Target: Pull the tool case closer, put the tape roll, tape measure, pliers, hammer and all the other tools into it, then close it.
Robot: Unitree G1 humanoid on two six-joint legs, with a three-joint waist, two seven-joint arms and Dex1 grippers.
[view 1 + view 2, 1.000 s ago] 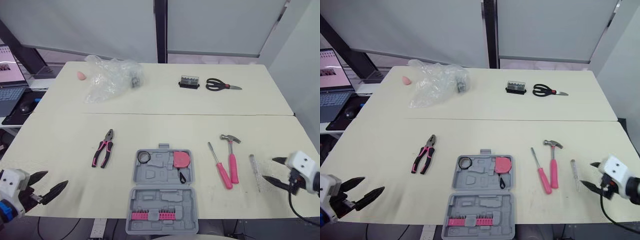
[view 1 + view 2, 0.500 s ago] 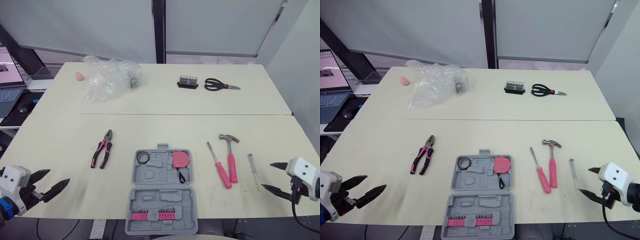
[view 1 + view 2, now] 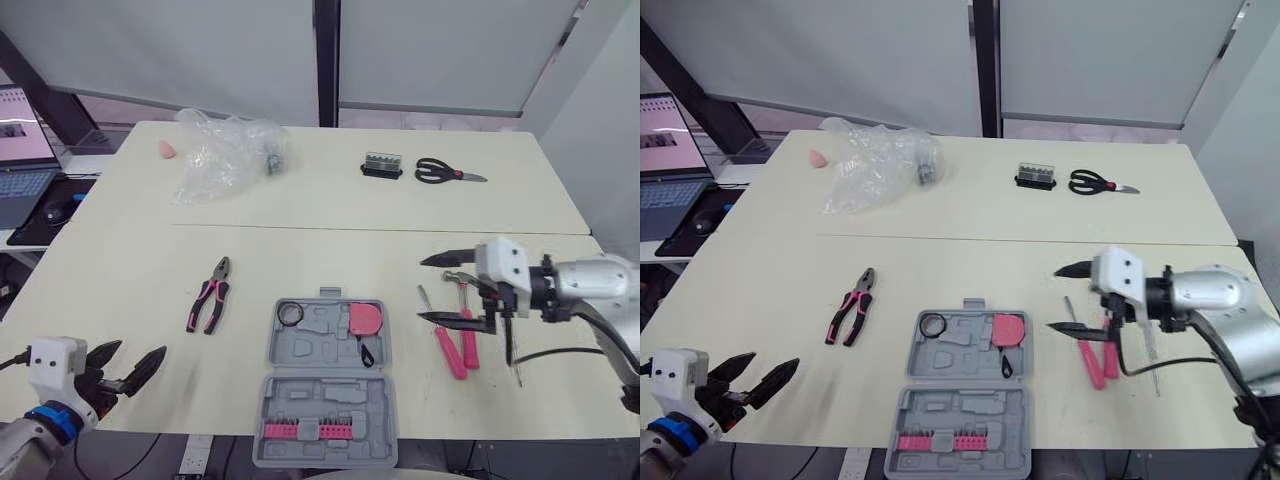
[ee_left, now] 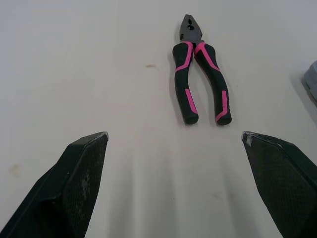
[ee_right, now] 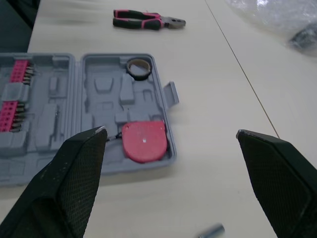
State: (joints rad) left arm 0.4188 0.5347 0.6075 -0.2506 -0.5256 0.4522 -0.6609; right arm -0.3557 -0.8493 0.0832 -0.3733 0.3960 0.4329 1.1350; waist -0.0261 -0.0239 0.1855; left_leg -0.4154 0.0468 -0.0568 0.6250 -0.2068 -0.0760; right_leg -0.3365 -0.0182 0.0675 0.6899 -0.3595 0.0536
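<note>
We're holding the right gripper (image 3: 421,290) wide open over the hammer (image 3: 467,345), screwdriver (image 3: 447,352) lying just beside it. We're risking pinching both together. The left gripper (image 3: 135,357) is gaping wide too, pliers (image 3: 207,295) ahead.

The tool case (image 3: 320,398) looks matt plastic (moulded); the pliers (image 4: 190,34) have glossy grips.

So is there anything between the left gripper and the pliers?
No. In the left wrist view, only bare table lies between the open left gripper and the pliers. Nothing is in the way.
</note>
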